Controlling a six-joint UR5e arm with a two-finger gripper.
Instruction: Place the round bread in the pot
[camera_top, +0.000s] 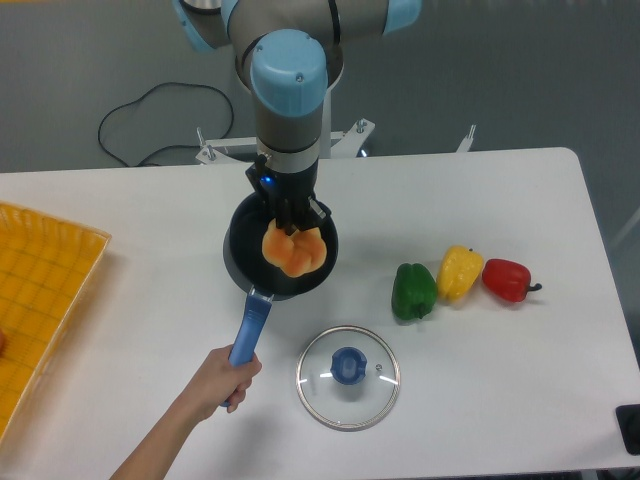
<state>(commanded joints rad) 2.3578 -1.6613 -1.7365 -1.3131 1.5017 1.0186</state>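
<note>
One round bread (294, 251), clamped in my gripper (291, 222) over the one black pot (240, 262) (blue handle held by one human hand (222, 376)). Beyond: one glass lid (348, 377); three peppers: green (412, 291), yellow (459, 273), red (507, 279).
</note>
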